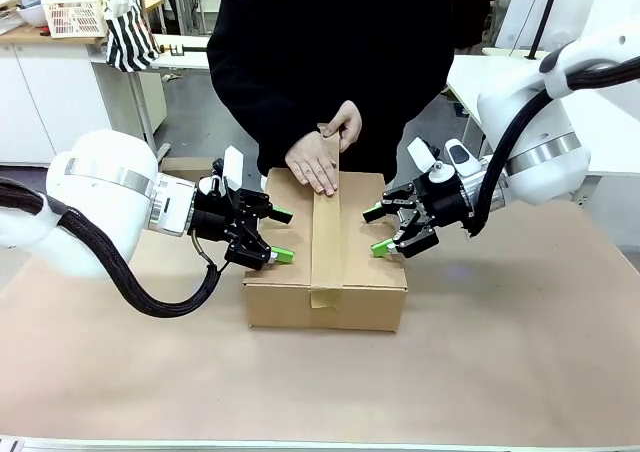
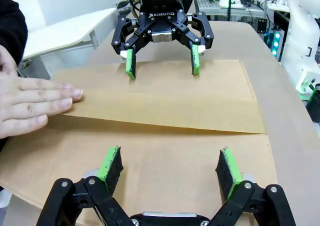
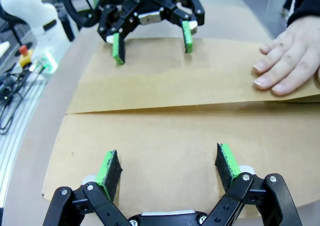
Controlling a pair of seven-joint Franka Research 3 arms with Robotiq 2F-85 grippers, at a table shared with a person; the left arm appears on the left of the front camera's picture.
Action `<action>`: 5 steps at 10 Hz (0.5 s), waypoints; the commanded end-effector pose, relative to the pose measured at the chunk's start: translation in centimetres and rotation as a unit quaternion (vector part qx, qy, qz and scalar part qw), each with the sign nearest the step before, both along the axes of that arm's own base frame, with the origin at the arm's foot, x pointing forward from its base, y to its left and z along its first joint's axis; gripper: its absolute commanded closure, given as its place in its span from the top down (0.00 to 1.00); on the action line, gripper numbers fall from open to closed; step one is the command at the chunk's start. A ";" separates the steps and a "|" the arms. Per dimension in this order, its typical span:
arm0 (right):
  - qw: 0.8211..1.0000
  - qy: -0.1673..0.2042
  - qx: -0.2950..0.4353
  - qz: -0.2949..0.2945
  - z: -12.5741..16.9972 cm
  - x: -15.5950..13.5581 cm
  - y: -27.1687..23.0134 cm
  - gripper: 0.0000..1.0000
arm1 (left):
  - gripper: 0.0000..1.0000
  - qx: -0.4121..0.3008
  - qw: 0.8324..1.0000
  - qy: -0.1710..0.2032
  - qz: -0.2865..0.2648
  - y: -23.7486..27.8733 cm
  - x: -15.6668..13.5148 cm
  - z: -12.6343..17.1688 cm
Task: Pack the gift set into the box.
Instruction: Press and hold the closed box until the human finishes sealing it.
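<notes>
Tan table [image 1: 520, 352] in a workshop, closed, taped brown box [image 1: 326, 290], my left gripper [image 1: 277, 235] and right gripper [image 1: 376, 231] spread wide beside it, person's hand [image 1: 315, 164] pressing tape.

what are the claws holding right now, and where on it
Nothing. The left claw and right claw are both open over the closed box, one at each side of its top. The person's hand presses on the tape strip along the seam.

- A closed brown box [image 1: 326, 272] is set mid-table, sealed by a tape strip [image 1: 326, 234].
- The person's hand [image 1: 314, 162] is pressed flat on its far edge.
- Left gripper [image 1: 280, 236] and right gripper [image 1: 376, 230], jaws spread, are held at its side edges.
</notes>
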State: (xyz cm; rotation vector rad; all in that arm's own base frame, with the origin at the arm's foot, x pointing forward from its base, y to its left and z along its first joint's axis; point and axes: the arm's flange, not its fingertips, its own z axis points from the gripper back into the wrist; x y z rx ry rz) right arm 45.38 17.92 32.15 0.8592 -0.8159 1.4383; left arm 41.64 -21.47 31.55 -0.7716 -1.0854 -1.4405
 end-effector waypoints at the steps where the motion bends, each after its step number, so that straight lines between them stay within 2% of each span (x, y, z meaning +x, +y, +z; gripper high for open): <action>1: 1.000 0.000 0.000 0.000 0.0 0.0 0.0 1.00 | 1.00 0.006 1.000 -0.005 0.000 0.2 -0.2 -0.2; 5: 1.000 0.000 0.000 0.000 0.0 0.0 0.0 1.00 | 1.00 0.006 1.000 -0.005 0.000 0.2 -0.2 -0.2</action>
